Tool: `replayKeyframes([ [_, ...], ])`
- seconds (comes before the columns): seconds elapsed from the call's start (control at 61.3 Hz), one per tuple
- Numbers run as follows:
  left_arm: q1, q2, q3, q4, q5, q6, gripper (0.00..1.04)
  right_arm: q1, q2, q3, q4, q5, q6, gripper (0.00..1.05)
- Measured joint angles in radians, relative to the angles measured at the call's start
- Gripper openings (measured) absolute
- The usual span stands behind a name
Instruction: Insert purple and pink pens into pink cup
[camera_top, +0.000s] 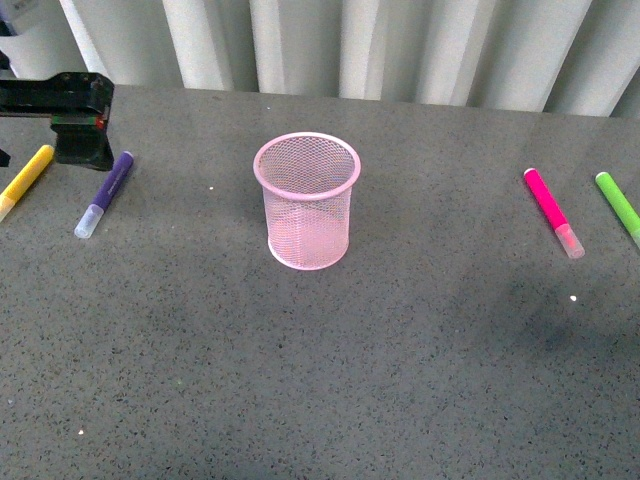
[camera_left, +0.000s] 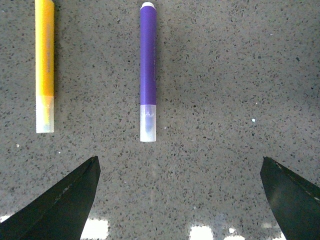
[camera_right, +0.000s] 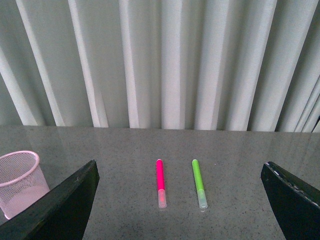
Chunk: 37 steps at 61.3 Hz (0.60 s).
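the dark purple marker with a pale clear cap (camera_left: 148, 70) lies flat on the grey speckled table (camera_left: 225, 75), just ahead of the left gripper (camera_left: 179, 162), cap end toward its wide-apart jaws, which hold nothing. a yellow marker (camera_left: 44, 65) lies parallel beside it. the magenta-pink marker (camera_right: 160, 182) lies ahead of the right gripper (camera_right: 179, 165), likewise spread and holding nothing, a green marker (camera_right: 198, 182) alongside. the pale pink wire-mesh cup (camera_top: 306, 200) stands upright, well apart from both grippers, between the two marker pairs.

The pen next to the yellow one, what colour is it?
Dark purple pen, pale cap; clearest in left wrist view.
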Motion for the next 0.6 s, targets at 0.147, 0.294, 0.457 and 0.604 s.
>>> replayKeyframes([
  [0.147,-0.009,0.098,0.088,-0.015,0.002,-0.003,0.98,0.0,0.0,0.0,0.0,0.0,0.0,0.98],
  [0.294,-0.016,0.164,0.162,-0.032,-0.016,-0.001,0.98,0.0,0.0,0.0,0.0,0.0,0.0,0.98],
  [0.457,-0.017,0.236,0.238,-0.051,-0.031,0.0,0.98,0.0,0.0,0.0,0.0,0.0,0.0,0.98],
  [0.604,-0.02,0.281,0.279,-0.064,-0.034,0.002,0.98,0.0,0.0,0.0,0.0,0.0,0.0,0.98],
])
